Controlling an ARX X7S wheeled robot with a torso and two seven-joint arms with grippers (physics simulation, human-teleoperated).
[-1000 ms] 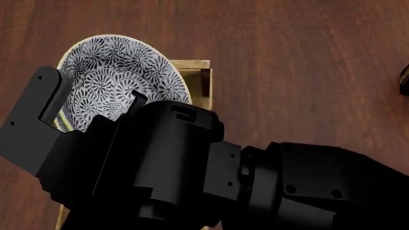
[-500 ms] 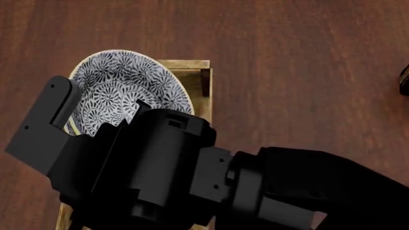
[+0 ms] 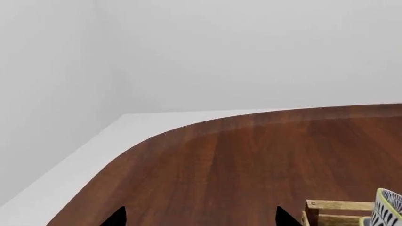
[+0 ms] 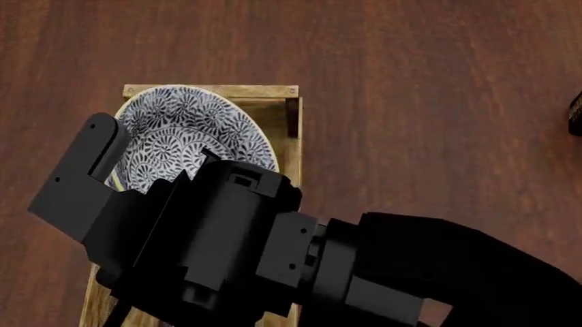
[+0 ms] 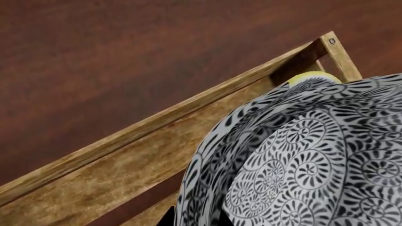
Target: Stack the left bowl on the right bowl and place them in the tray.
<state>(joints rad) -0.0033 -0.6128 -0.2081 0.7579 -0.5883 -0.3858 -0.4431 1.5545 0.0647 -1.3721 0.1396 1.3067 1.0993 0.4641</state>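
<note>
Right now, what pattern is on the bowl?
Black-and-white floral medallions on the bowl; right wrist view shows it best.

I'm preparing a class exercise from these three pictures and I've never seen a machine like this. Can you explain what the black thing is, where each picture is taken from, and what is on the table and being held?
These are simulator renders of a two-armed robot on wheels. The head view looks down from its head camera: the big black shape is its right arm, ending in the right gripper. That gripper appears to hold a patterned bowl by its rim, over the wooden tray on the brown table. A yellow edge beneath the bowl suggests a second bowl stacked under it.

The right wrist view comes from a camera near that gripper, so the bowl and tray wall fill the picture. I cannot tell whether the bowl already rests on the tray floor.

The left wrist view shows mostly table and wall. The left gripper's dark fingers stand apart, holding nothing.

A dark object sits at the table's right edge, too cut off to identify.
</note>
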